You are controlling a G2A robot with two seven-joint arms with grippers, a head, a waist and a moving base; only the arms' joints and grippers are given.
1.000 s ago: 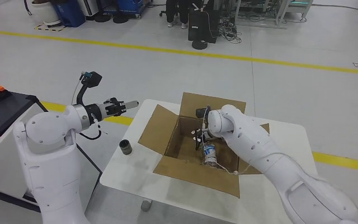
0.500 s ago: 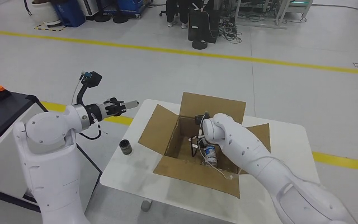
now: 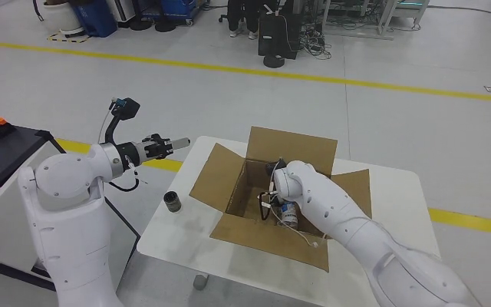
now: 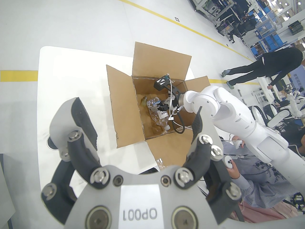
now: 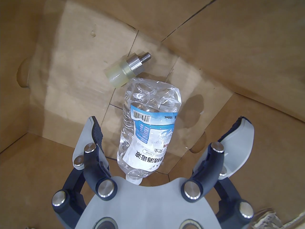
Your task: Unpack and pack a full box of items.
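The cardboard box (image 3: 222, 180) sits open at the centre of the top view on the white surface (image 3: 192, 242), its 4 flaps spread. The right gripper (image 5: 166, 125) is down inside it, fingers released and spread wide either side of a crumpled clear bottle (image 5: 147, 129) that lies on the box floor. A yellowish part (image 5: 124, 69) with a threaded stud lies just beside the bottle. The left gripper (image 3: 180, 143) hangs at centre left, off the surface, fingers released and holding nothing. A dark cylinder (image 3: 173, 202) stands left of the box.
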